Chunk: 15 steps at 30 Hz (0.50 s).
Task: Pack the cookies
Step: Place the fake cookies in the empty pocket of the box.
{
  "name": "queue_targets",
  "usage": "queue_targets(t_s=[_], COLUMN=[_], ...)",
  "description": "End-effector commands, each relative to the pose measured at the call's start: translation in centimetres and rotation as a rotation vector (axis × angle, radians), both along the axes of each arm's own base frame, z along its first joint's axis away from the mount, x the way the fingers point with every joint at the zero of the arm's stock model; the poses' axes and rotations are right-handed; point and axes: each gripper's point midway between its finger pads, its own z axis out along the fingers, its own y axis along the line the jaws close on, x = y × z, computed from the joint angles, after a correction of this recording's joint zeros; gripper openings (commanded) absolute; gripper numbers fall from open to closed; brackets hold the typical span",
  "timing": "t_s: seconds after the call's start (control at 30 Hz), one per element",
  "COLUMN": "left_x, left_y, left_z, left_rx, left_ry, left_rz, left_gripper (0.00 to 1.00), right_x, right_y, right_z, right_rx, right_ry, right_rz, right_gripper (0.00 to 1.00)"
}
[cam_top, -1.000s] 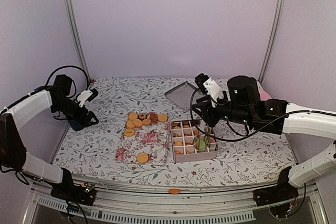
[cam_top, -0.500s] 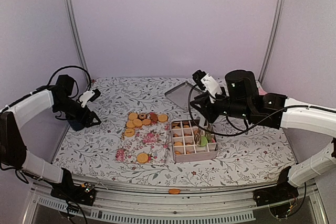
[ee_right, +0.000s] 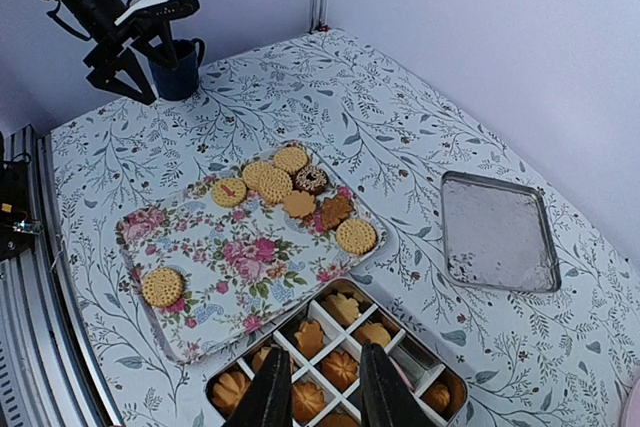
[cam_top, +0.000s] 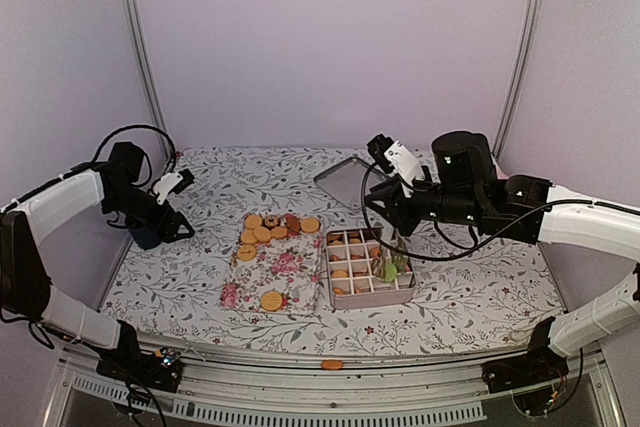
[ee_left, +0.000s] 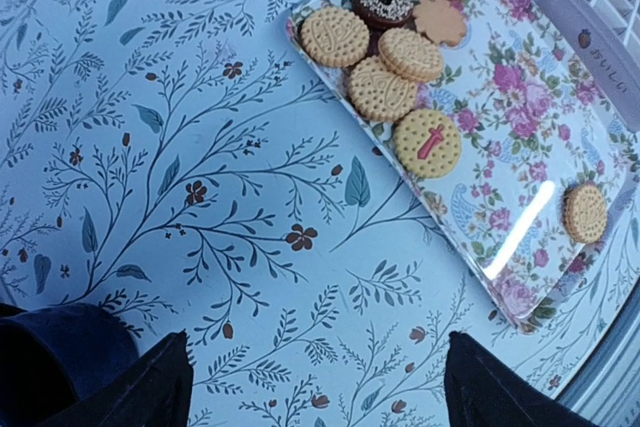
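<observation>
Several cookies (cam_top: 270, 227) lie bunched at the far end of a floral tray (cam_top: 280, 269), with one more (cam_top: 271, 300) alone near its front edge. A divided box (cam_top: 343, 260) to the right holds more cookies in its compartments. My right gripper (cam_top: 390, 244) hangs just above that box, jaws a small gap apart around an object; in the right wrist view its fingers (ee_right: 322, 372) frame the box's dividers (ee_right: 400, 339). My left gripper (ee_left: 318, 372) is wide open over bare tablecloth at the left, short of the tray (ee_left: 520, 147) and its cookies (ee_left: 385, 57).
A dark blue cup (cam_top: 148, 237) stands right beside the left gripper. The box's metal lid (cam_top: 345, 182) lies flat behind the box. One stray cookie (cam_top: 332, 364) rests on the front rail below the table edge.
The right gripper has risen a little from the box and its jaws have narrowed. The left arm has shifted only slightly.
</observation>
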Motion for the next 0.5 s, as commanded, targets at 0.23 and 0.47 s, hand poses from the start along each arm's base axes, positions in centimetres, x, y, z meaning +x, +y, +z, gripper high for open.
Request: queue_targets(t_s=[0.23,0.47], left_x=[0.35,0.05], left_y=[-0.39,-0.2], left_z=[0.61,0.3], left_rx=[-0.001,0.016], left_ry=[-0.016,-0.013], left_rz=[-0.009,-0.01], left_gripper=[0.87,0.87], right_x=[-1.09,-1.17], right_y=[-0.76,-0.64], right_z=[-0.69,-0.09], right_rx=[0.067,0.074], right_ry=[0.053,0.041], right_rz=[0.005,0.016], right_gripper=[0.26,0.29])
